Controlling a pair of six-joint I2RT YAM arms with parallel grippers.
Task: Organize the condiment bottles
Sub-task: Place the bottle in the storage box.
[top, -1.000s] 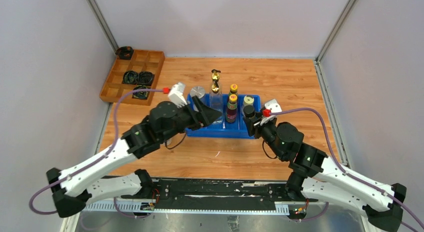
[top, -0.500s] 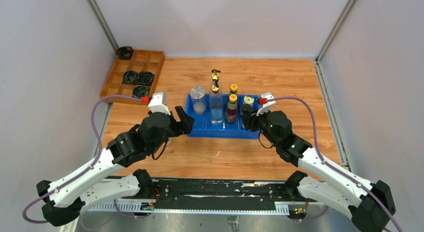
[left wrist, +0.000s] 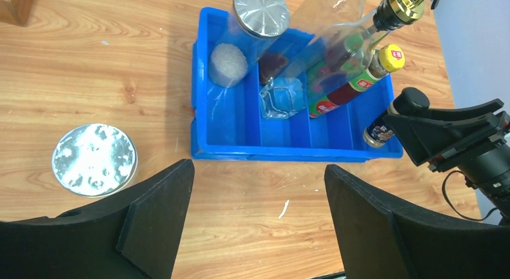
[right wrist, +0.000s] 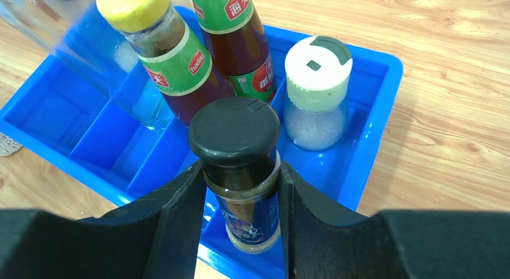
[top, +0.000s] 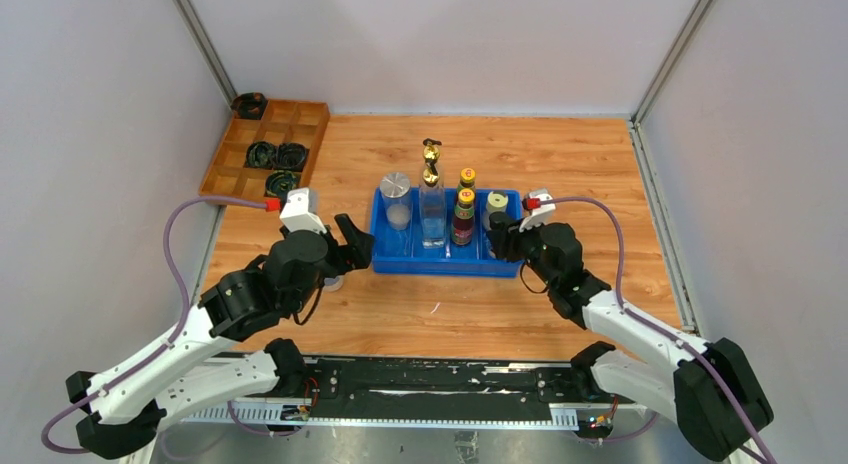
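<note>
L gripper (left wrist: 258,171), jaws wide & empty, sits further back from blue bin (left wrist: 282,153) now; R gripper (right wrist: 242,171) stays clamped on black-capped bottle (right wrist: 234,131).

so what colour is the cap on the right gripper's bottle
Black, on the small bottle; best in right wrist view.

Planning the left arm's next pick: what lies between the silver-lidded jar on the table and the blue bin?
Nothing but bare table separates the jar and the bin, shown in the left wrist view.
</note>
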